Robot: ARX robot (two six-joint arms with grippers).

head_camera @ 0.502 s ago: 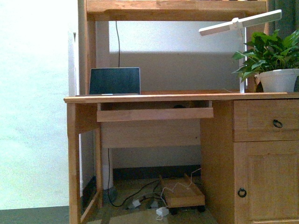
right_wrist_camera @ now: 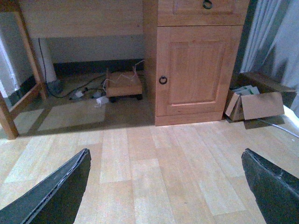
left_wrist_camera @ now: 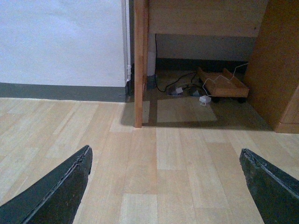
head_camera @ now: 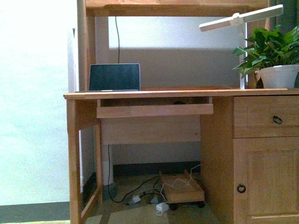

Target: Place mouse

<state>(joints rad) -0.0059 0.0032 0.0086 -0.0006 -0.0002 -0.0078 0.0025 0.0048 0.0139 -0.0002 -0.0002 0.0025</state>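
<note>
Wooden desk (head_camera: pixel 140 94) carries a laptop (head_camera: pixel 114 77); the mouse (head_camera: pixel 179 102) shows as a dark sliver on its pull-out tray (head_camera: pixel 154 110). Left gripper (left_wrist_camera: pixel 164 153) and right gripper (right_wrist_camera: pixel 165 153) hang above the floor (left_wrist_camera: pixel 140 186), jaws spread and empty.

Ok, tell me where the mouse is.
In the front view a small dark hump, likely the mouse, sits on the pull-out tray under the desktop, lower right of the laptop.

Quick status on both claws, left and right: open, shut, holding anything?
Left claw: open, holding nothing.
Right claw: open, holding nothing.
</note>
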